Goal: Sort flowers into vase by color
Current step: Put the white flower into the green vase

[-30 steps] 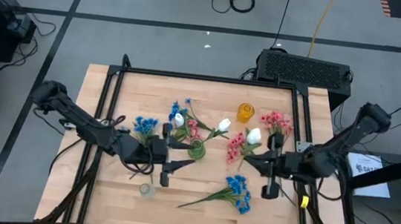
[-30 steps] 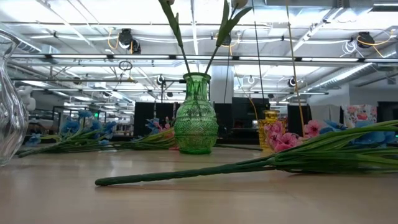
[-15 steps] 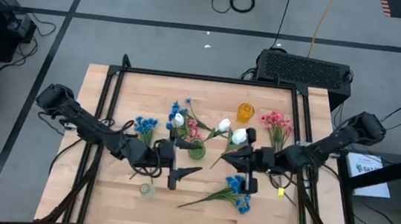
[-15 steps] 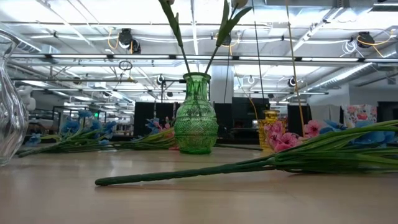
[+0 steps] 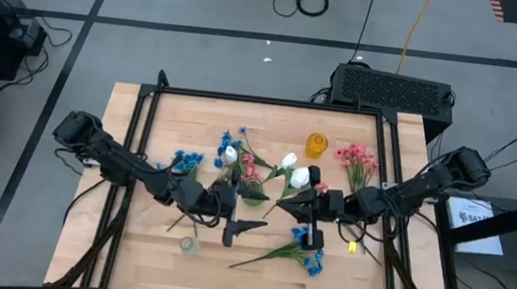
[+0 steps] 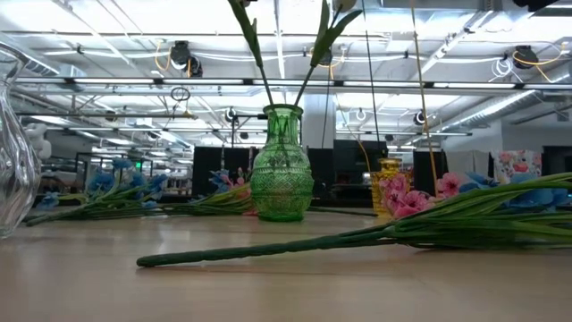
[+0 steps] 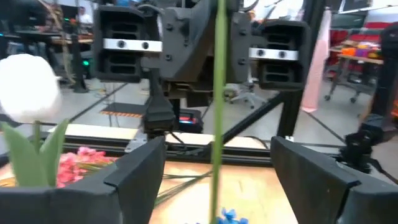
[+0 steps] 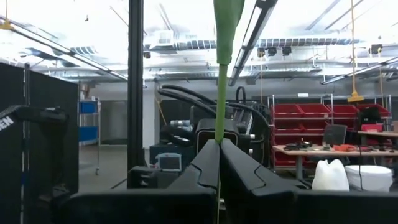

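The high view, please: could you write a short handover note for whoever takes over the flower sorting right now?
Left pincer: open, near the green vase, gripping nothing.
Right pincer: shut on the stem of a white flower, held upright close to the green vase.
Done: two stems stand in the green vase.
Left: place the held white flower. Then sort the blue sprays and pink sprays lying on the table. The yellow vase and clear vase appear to hold no flowers.
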`<state>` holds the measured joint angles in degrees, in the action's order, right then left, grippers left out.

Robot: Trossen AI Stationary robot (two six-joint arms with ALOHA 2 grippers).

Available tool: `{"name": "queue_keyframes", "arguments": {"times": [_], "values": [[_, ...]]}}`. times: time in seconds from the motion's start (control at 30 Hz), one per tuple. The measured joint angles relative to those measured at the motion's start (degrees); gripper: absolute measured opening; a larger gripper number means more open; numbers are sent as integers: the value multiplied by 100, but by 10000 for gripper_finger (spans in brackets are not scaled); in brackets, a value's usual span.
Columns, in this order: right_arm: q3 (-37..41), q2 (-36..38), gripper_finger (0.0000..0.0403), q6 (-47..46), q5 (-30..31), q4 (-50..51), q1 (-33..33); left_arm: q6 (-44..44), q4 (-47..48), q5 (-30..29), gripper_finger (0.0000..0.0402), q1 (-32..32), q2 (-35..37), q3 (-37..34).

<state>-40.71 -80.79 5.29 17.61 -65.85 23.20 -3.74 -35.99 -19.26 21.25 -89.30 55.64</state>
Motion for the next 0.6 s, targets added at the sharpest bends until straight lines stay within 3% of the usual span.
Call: {"name": "queue_keyframes", "arguments": {"times": [0.6], "values": [[-2, 0, 0, 381, 22, 99, -76, -47, 264, 644, 116, -136, 0, 4]]}}
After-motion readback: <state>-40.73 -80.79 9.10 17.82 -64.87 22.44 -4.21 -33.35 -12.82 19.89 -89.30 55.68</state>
